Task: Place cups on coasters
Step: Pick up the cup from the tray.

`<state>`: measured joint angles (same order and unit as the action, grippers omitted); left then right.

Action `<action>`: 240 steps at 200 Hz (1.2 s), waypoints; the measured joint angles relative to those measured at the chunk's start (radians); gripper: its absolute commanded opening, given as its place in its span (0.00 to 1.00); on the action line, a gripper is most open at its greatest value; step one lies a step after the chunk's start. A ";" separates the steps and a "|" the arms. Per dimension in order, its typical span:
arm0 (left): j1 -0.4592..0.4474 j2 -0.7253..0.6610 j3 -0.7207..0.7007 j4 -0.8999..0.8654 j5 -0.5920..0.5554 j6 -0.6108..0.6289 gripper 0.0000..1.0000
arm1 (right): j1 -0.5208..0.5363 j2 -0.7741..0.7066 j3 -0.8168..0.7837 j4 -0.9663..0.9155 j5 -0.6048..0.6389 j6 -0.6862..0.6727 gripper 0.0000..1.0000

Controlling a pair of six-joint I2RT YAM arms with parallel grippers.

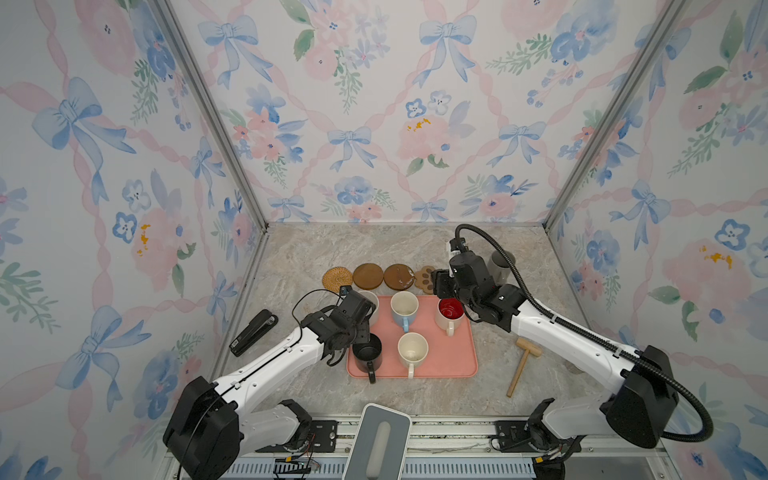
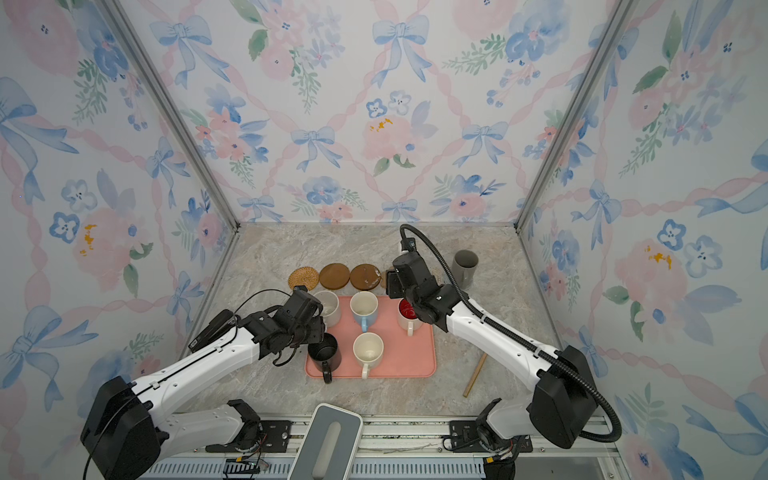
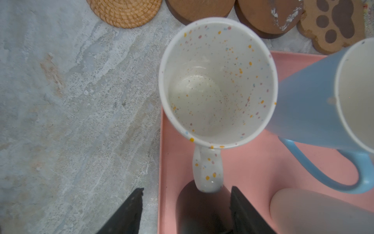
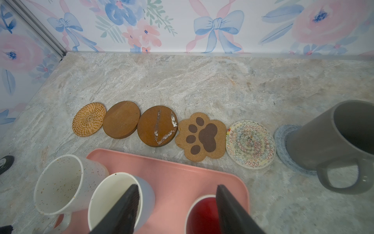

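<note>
At the far left a black stapler (image 1: pixel 254 332) lies on the marble table (image 1: pixel 291 257), well apart from the cups. The left gripper (image 3: pixel 186 188) hangs over the left end of the pink tray (image 1: pixel 453 357), jaws apart and clamped on nothing. In the left wrist view the black mug (image 1: pixel 367 353) sits blurred below between the fingers (image 3: pixel 129 212), and the handle of the speckled cream mug (image 3: pixel 216 81) points toward them. Behind the tray runs a row of bare coasters: the rattan coaster (image 1: pixel 337 277), a plain brown round coaster (image 1: pixel 368 276), a scuffed brown round coaster (image 1: pixel 399 277), the paw-print coaster (image 1: pixel 424 277) and the cream woven coaster (image 4: pixel 250 144). Also upright on the tray are the light blue mug (image 1: pixel 404 309), the plain cream mug (image 1: pixel 412 351) and the red-lined mug (image 1: pixel 450 316). The right gripper (image 4: pixel 177 186) hovers over the tray's back right part, jaws wide and holding nothing. In the right wrist view one finger crosses the light blue mug and the other the red-lined mug. At the row's right end the grey mug (image 4: pixel 332 137) stands upright on the light-blue woven coaster (image 4: pixel 281 145). A wooden mallet (image 1: pixel 523 365) lies on the table right of the tray.
</note>
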<state>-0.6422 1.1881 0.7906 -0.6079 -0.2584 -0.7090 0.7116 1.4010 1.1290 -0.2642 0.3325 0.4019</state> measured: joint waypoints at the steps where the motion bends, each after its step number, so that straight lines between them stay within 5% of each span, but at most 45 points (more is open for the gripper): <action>1: 0.000 0.000 0.000 0.000 0.000 0.000 0.65 | 0.000 0.000 0.000 0.000 0.000 0.000 0.63; 70: 0.000 0.051 0.010 0.024 -0.021 -0.007 0.63 | -0.006 0.005 0.000 0.001 -0.011 0.000 0.63; 240: 0.000 0.152 0.010 0.132 -0.025 -0.029 0.40 | -0.029 0.011 -0.017 0.008 -0.026 0.003 0.64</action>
<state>-0.6422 1.3399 0.8001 -0.4759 -0.2832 -0.7376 0.6830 1.4124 1.1118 -0.2565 0.3061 0.4053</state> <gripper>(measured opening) 0.421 0.637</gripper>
